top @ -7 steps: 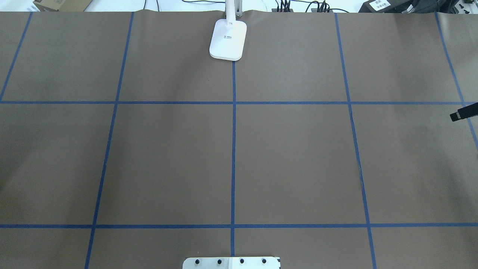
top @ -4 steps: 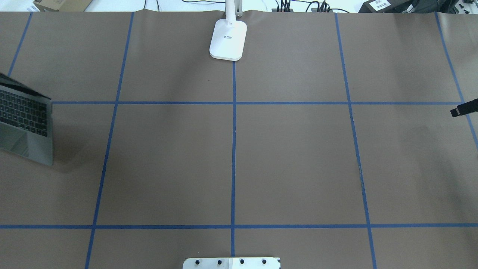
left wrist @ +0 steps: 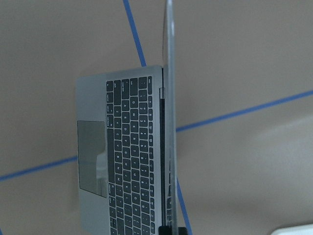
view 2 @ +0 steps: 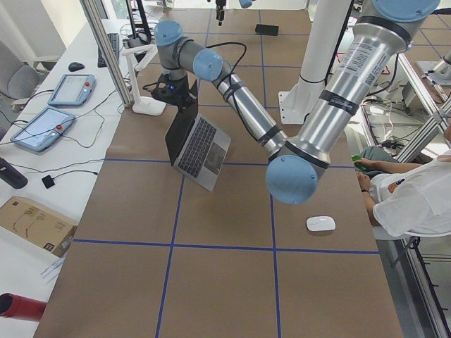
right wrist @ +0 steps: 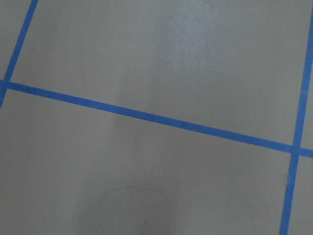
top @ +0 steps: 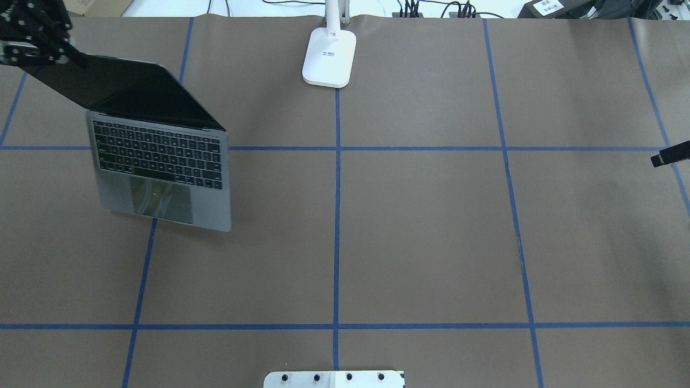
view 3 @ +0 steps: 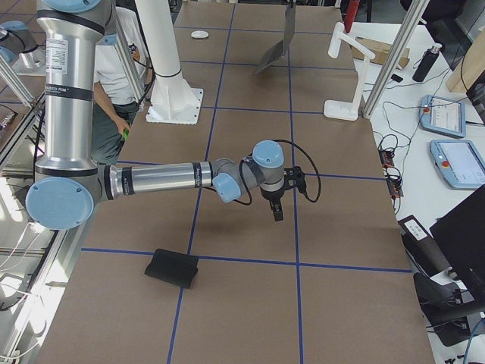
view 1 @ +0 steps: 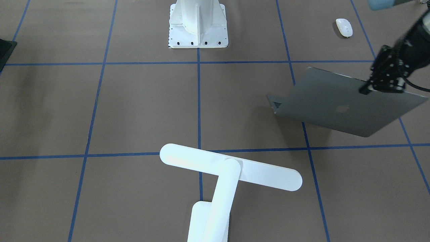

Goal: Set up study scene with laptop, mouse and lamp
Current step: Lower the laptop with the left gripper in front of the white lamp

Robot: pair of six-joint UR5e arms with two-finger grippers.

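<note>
The left gripper (view 1: 379, 84) is clamped on the top edge of the laptop (view 1: 339, 104) lid, near the middle, with one finger on the grey back and the other out of sight on the screen side. In the left wrist view the lid runs edge-on up the frame. The laptop is open, its dark screen and black keys turned toward the robot. It sits on the robot's left part of the table (top: 431, 226), and its base looks raised, with a shadow spread under the front edge. The lamp (view 1: 231, 166) stands at the far edge on the centre tape line, well apart from the laptop, its flat bar head reaching out over the table. The mouse (view 1: 344, 27) lies by itself on the robot's left, closer to the robot than the laptop and apart from it. The white pedestal (view 1: 198, 23) is bolted at the middle of the near edge. The right gripper (view 3: 276, 211) hangs pointing down over bare table on the robot's right, touching nothing — whether its fingers are parted or together I cannot tell. A black mat (view 3: 172, 268) lies near that end, and a person (view 2: 416, 197) sits beside the table.
</note>
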